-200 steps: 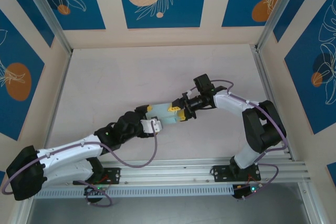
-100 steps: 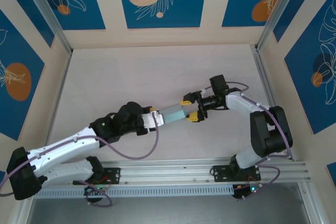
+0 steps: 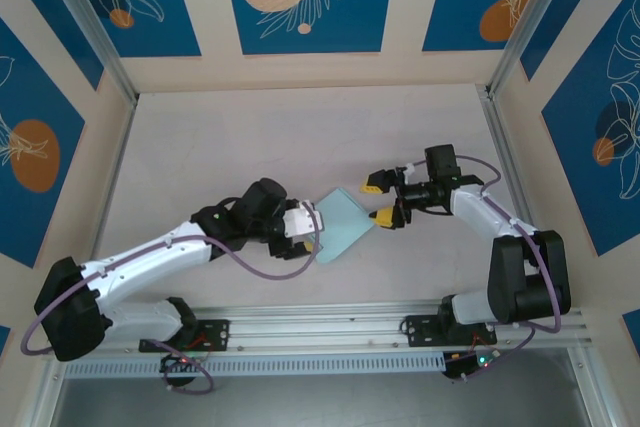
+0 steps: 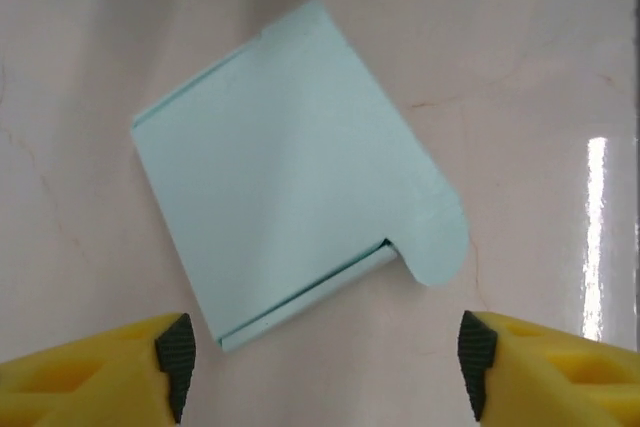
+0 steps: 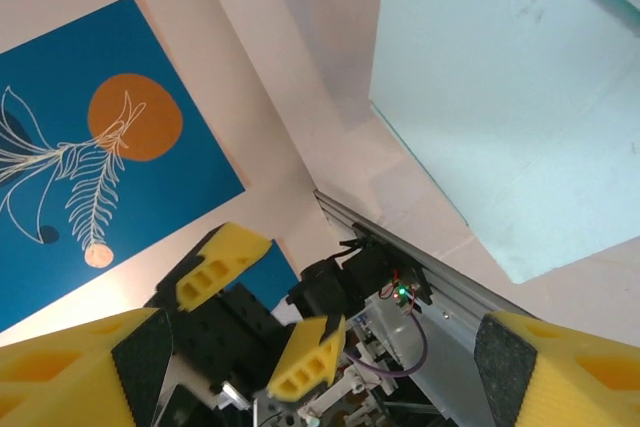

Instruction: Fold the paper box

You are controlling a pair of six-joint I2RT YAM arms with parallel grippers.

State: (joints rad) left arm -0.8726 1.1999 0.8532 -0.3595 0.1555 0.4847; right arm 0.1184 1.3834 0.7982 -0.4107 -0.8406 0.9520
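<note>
Pale light-blue thin-card paper box (image 4: 290,217) flat on the desk (image 3: 250,137) between left end effector (image 4: 322,367) and right end effector (image 3: 380,199), both wide, empty; likely light, crease-prone: pinch an edge.

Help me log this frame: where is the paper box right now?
In the top view the paper box lies flat on the table near its middle, between the left gripper and the right gripper, gripped by neither.

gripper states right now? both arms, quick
Left gripper: open, holding nothing; the paper box lies free in front of it.
Right gripper: open, holding nothing.
</note>
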